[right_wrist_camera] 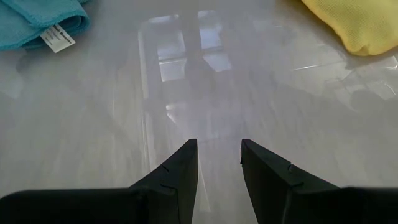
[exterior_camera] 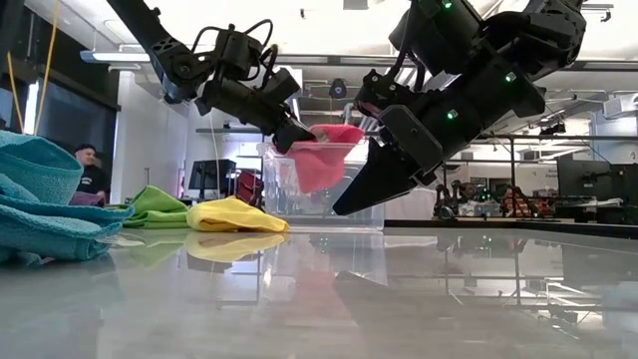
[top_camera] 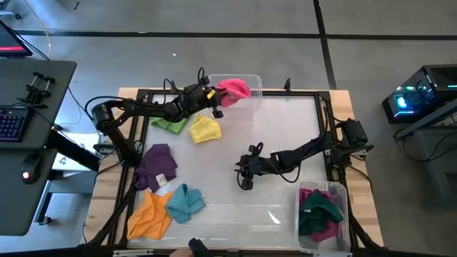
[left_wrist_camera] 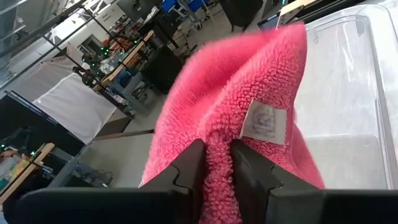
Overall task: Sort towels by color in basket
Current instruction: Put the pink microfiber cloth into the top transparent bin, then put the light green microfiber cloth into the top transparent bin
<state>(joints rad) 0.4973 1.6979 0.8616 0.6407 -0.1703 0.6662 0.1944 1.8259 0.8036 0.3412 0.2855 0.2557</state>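
My left gripper (top_camera: 216,102) has its fingers (left_wrist_camera: 186,171) pinched on a fold of the pink towel (top_camera: 234,88), which hangs straight down into the clear basket (top_camera: 254,83) at the far edge of the surface (top_camera: 278,135); the coming move, I judge, is to release it there. Light green towel (top_camera: 168,123) and yellow towel (top_camera: 205,129) lie just behind my wrist. My right gripper (top_camera: 245,178) waits mid-surface, fingers parted and holding nothing, with open room around.

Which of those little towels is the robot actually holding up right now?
The pink towel, pinched in the left gripper over the clear bin; the others lie loose.
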